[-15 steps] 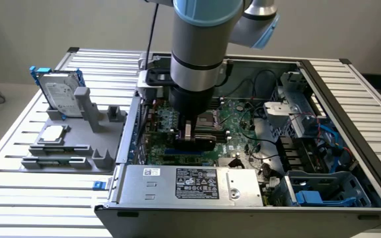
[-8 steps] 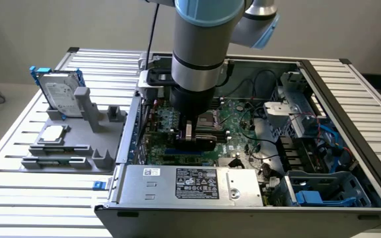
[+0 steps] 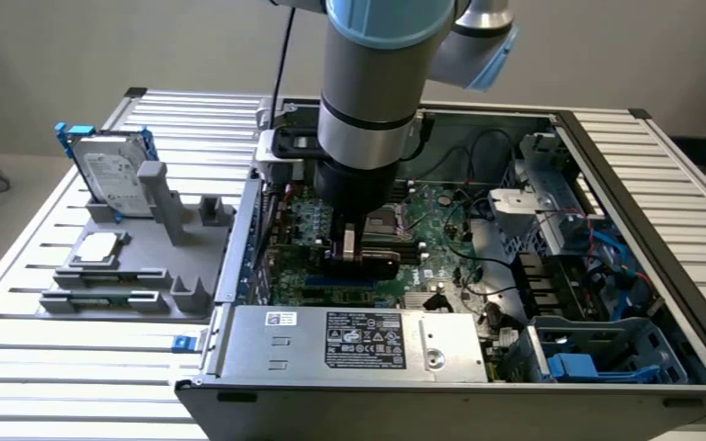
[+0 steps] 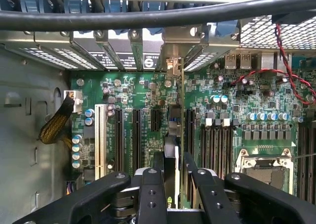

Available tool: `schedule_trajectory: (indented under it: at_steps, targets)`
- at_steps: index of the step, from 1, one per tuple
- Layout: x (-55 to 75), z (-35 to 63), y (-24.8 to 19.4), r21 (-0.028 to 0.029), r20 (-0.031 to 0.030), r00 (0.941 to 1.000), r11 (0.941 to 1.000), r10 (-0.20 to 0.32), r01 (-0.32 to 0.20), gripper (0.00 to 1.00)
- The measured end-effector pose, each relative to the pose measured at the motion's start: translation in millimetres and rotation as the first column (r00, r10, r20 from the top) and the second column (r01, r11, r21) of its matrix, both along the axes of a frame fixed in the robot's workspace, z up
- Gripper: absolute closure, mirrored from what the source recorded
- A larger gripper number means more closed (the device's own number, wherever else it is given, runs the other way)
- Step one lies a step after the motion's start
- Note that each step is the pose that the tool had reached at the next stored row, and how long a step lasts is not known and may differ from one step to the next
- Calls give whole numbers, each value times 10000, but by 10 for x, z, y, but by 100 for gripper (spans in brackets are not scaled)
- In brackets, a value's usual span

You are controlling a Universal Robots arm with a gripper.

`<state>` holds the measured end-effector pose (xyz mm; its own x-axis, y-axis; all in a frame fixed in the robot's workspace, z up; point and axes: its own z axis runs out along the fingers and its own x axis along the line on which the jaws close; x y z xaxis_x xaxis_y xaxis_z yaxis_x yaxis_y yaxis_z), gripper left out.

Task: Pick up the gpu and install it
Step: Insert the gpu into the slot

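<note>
The gpu stands edge-on between my fingers, upright over the black expansion slots of the green motherboard. Its silver end bracket lies against the row of rear slot openings of the case. My gripper is shut on the card's upper edge, one black finger on each face. In the exterior view the gripper reaches down inside the open computer case, with the dark card under it just above the motherboard. Whether the card sits fully in a slot cannot be told.
A silver power supply fills the case's near side. A hard drive in a blue frame stands on a grey fixture at the exterior view's left. Nearby are a thick black cable, red wires, a CPU socket and memory slots.
</note>
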<state>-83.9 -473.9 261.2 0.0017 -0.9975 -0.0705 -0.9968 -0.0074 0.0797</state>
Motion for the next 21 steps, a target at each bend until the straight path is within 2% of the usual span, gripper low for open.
schedule_trajectory:
  at_steps: [10, 21]
  targets:
    - [2, -4, -1, -85, -65, 10000, 10000, 21, -21, 74]
    - [23, -24, 0, -86, -70, 9999, 9999, 83, -84, 74]
